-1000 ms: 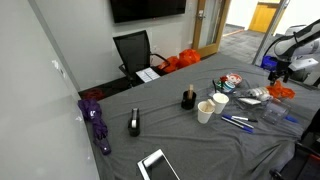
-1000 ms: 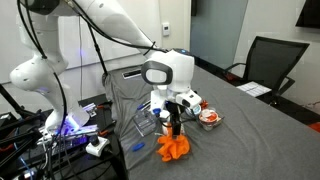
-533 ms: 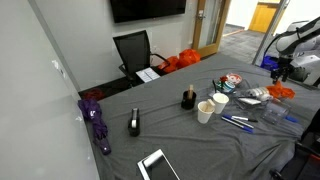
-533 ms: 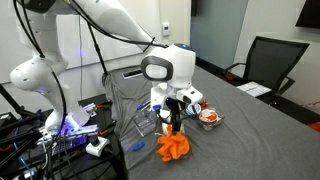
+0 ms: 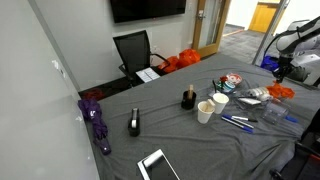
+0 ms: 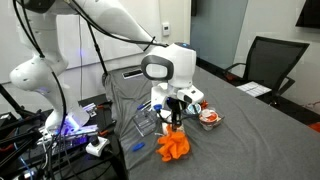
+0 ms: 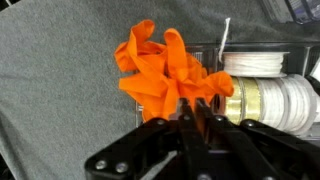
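We log a change: the pincer [image 6: 176, 128] has just pinched shut on the top of the orange cloth [image 6: 176, 149], still on the counter [image 6: 250, 135], tape rolls [image 7: 265, 95] at its 3 o'clock.

A big desk [image 5: 150, 130] with a grey cloth over it fills the room. Behind it a black office chair [image 5: 133, 50] stands by a white wall [image 5: 85, 35]. A flat black screen [image 5: 148, 8] hangs above. A brown wooden door [image 5: 208, 28] is beside it.
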